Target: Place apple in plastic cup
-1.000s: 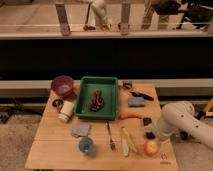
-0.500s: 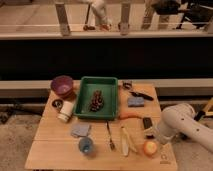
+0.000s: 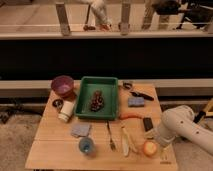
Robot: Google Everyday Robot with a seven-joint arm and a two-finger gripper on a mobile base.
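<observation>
Sitting just beside gripper (image 3: 155, 140): sm. round yellow-orange apple (image 3: 149, 149).

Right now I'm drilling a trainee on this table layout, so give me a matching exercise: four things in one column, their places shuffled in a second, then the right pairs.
Things:
1. apple
2. purple bowl
3. blue cup
4. carrot

Places:
A. back left corner of the table
B. front right, close beside the pincer
C. near the front edge, left of the fork
D. just right of the green tray, by its near corner

Pairs: 1-B, 2-A, 3-C, 4-D.
</observation>
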